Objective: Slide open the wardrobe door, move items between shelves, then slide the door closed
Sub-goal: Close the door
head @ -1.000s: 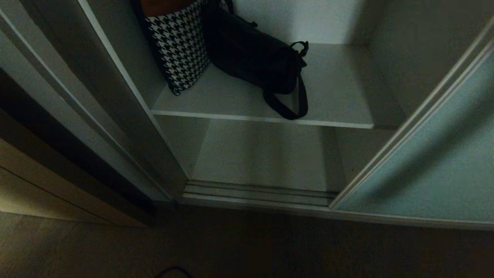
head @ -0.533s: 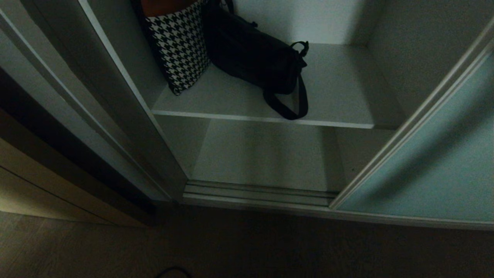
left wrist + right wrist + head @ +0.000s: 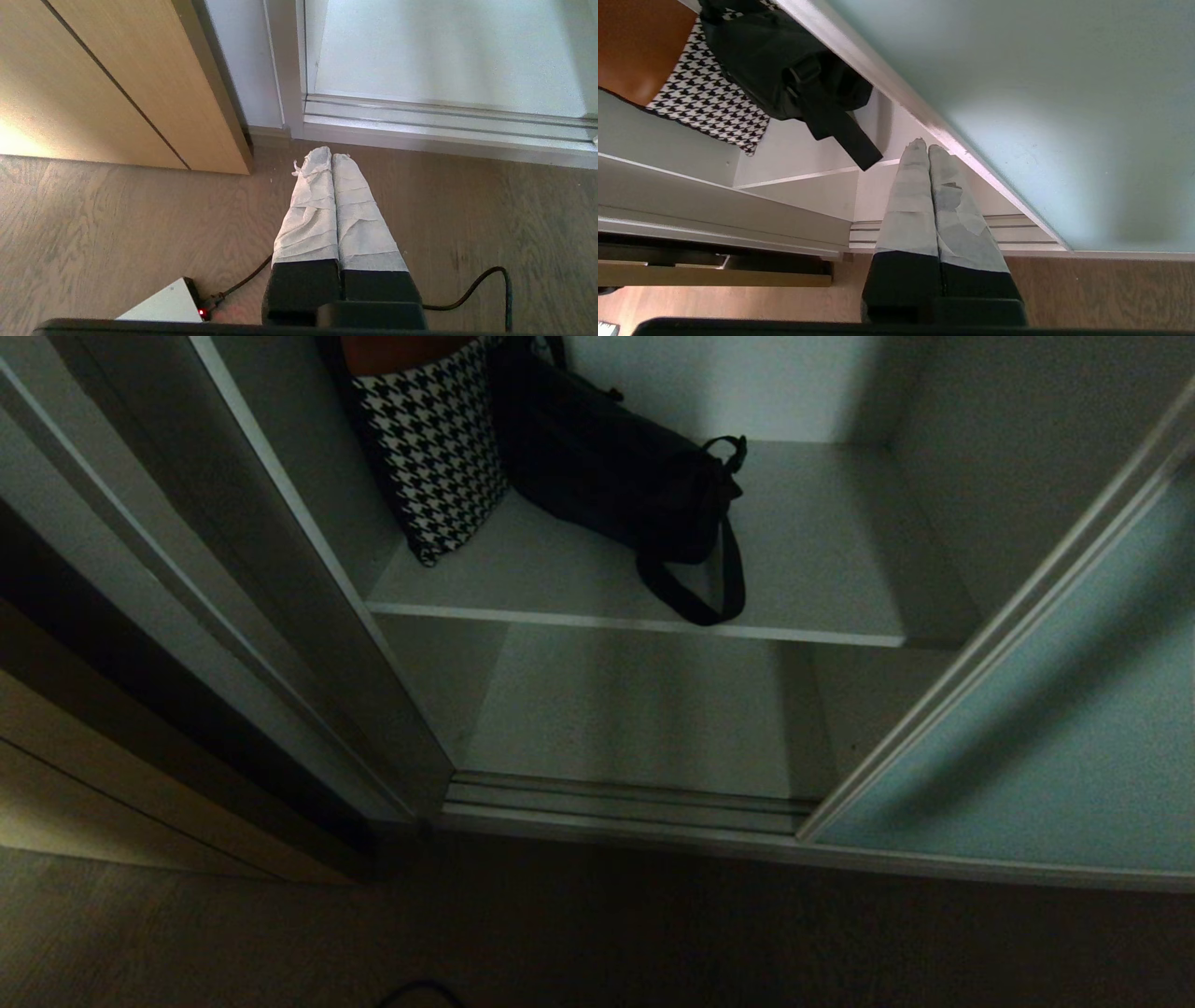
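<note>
Head view gives you the frosted teal sliding door [image 3: 1046, 728], thin metal frame, slid off to the right with the wardrobe open. Black fabric bag [image 3: 616, 476], wide strap loop hanging forward, lies on the flat pale upper shelf [image 3: 822, 569] touching a houndstooth bag [image 3: 434, 457]. Right hand [image 3: 924, 149], tape-wrapped fingers pressed together, holds nothing and points at the door frame. Left hand [image 3: 331, 156], also closed and empty, hangs over the wood-grain floor [image 3: 117, 219].

Bag [image 3: 611, 476] on upper shelf [image 3: 812, 569], door [image 3: 1055, 728] at right
</note>
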You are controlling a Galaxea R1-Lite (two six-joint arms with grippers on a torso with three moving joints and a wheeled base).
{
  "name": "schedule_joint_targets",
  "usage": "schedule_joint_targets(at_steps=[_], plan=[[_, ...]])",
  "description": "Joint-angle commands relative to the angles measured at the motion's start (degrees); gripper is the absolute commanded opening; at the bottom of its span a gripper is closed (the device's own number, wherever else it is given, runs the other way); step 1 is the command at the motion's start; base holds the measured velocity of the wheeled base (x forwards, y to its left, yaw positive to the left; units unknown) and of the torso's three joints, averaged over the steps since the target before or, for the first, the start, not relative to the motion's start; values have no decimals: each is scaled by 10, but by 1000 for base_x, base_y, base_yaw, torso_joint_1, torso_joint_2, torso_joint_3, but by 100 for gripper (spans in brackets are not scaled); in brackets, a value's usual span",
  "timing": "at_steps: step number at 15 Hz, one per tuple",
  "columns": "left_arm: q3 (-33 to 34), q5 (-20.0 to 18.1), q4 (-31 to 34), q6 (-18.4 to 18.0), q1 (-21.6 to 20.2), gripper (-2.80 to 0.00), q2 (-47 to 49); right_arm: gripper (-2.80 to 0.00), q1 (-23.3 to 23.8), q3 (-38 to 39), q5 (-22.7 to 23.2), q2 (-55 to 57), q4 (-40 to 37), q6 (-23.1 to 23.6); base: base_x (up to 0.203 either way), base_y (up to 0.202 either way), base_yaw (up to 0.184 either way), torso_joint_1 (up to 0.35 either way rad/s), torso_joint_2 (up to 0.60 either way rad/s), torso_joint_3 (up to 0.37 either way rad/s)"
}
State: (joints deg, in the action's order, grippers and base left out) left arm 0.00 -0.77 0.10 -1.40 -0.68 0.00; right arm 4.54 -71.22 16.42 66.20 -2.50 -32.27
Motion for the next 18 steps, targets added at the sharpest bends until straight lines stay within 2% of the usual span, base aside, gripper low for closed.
schedule_joint_targets(at_steps=[1, 5, 9, 18], plan=[[0, 0, 0, 0, 0, -280, 0, -280, -1, 1, 1, 9, 0, -2, 0, 0, 0, 0, 0, 0], [0, 0, 0, 0, 0, -280, 1, -280, -1, 8, 0, 6, 2, 0, 0, 0, 0, 0, 0, 0], [0, 0, 0, 0, 0, -280, 1, -280, -1, 27, 0, 12, 59, -1, 0, 0, 0, 0, 0, 0], [0, 0, 0, 0, 0, -280, 1, -280, -4, 38, 5, 20, 87, 2, 0, 0, 0, 0, 0, 0]])
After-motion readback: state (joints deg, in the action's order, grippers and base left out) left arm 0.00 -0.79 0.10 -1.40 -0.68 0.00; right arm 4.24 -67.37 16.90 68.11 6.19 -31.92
